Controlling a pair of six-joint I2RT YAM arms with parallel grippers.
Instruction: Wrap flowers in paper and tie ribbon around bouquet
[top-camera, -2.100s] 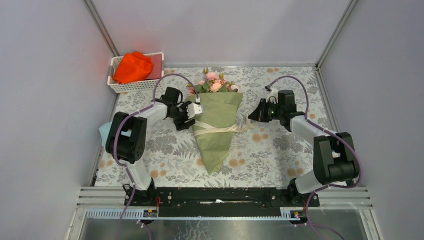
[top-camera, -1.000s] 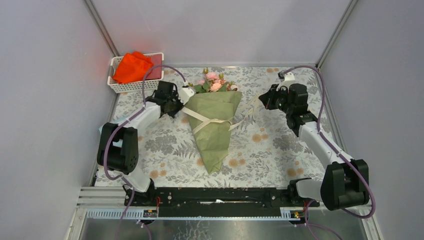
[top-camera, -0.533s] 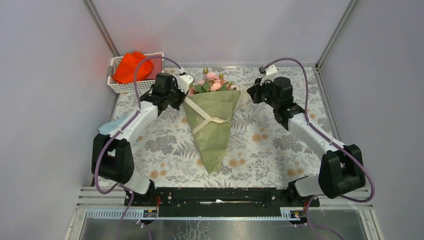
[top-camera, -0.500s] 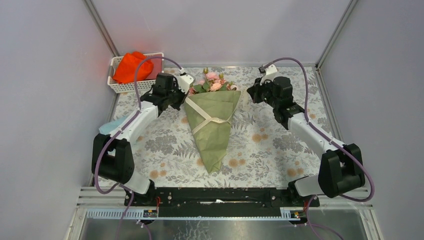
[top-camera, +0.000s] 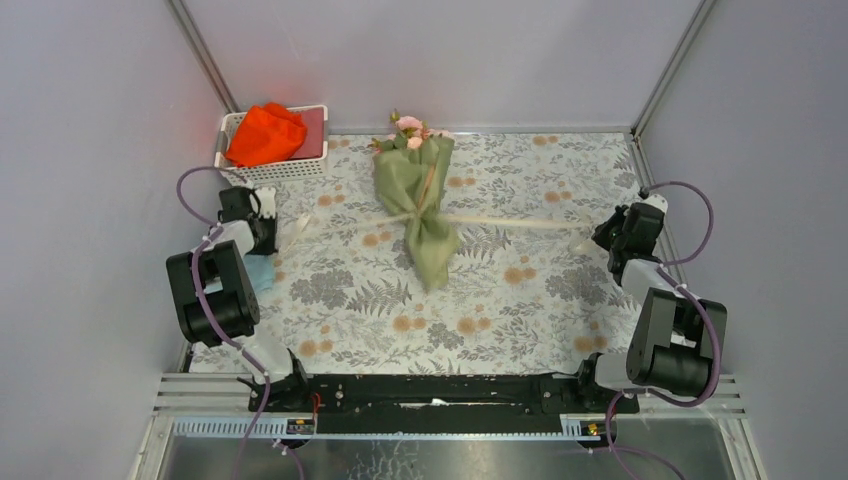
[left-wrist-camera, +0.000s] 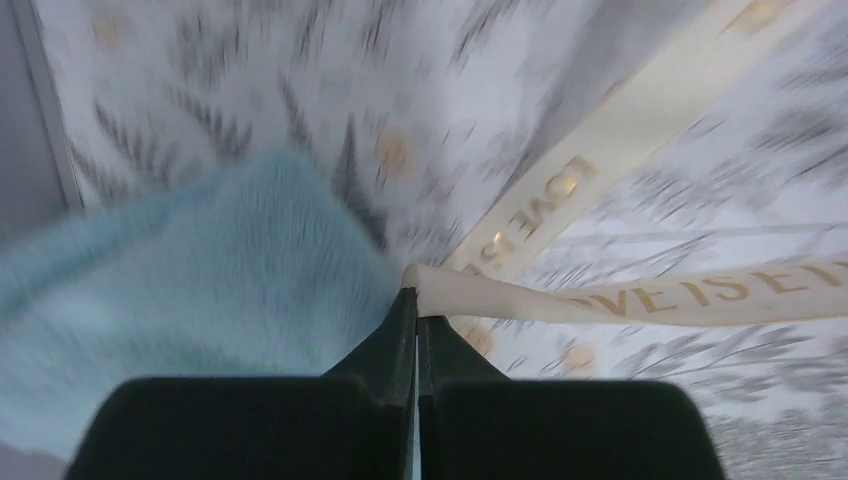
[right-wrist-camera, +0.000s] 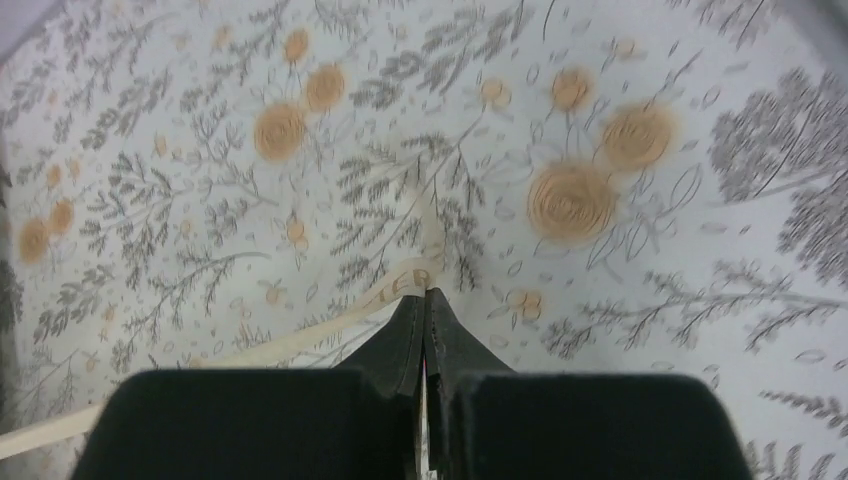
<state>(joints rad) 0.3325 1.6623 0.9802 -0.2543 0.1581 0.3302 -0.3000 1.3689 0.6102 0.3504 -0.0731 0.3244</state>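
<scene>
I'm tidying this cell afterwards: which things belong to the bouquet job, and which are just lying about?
In the job: bouquet, ribbon, left gripper and right gripper, each shut on a ribbon end.
Lying about: white basket, orange-red cloth, light blue cloth.

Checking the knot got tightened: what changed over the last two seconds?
The left gripper and right gripper, shut on the ribbon, pulled outward to the sides, drawing it taut; the bouquet cinched narrower and slid farther back. The basket stayed put.
</scene>
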